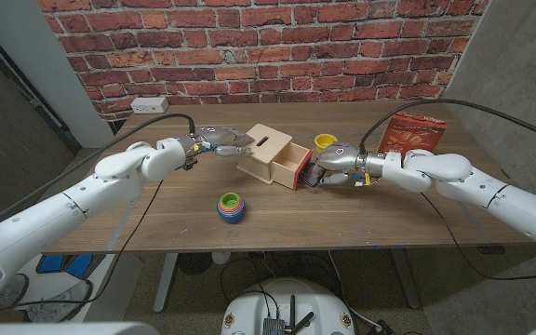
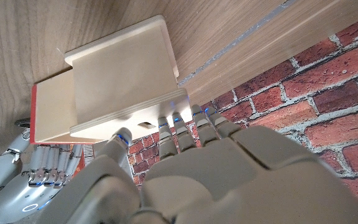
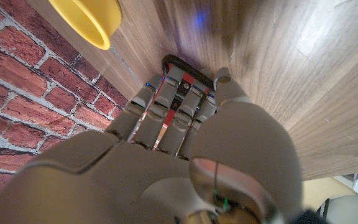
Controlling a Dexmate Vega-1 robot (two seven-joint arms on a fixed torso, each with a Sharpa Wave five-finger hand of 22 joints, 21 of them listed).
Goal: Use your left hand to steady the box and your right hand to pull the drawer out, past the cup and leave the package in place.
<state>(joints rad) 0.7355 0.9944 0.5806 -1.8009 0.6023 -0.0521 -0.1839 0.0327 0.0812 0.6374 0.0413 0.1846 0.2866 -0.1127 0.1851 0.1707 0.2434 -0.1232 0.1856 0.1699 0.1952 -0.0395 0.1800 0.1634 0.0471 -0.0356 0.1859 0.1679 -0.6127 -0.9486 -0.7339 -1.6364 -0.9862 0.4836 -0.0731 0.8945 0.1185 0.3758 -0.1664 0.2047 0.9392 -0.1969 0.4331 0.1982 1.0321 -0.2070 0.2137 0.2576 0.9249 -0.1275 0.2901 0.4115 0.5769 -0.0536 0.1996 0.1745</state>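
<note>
The pale wooden box stands mid-table with its slot on top. Its drawer, red-fronted, sticks partway out toward the right. My left hand reaches in from the left and its fingertips press on the box near the slot, fingers stretched out. My right hand grips the drawer's red front with curled fingers. The yellow cup sits just behind the right hand, also in the right wrist view. The red package stands upright at the back right.
A stack of coloured cups sits near the front of the table, ahead of the box. A white power outlet lies at the back left by the brick wall. Cables run along both arms.
</note>
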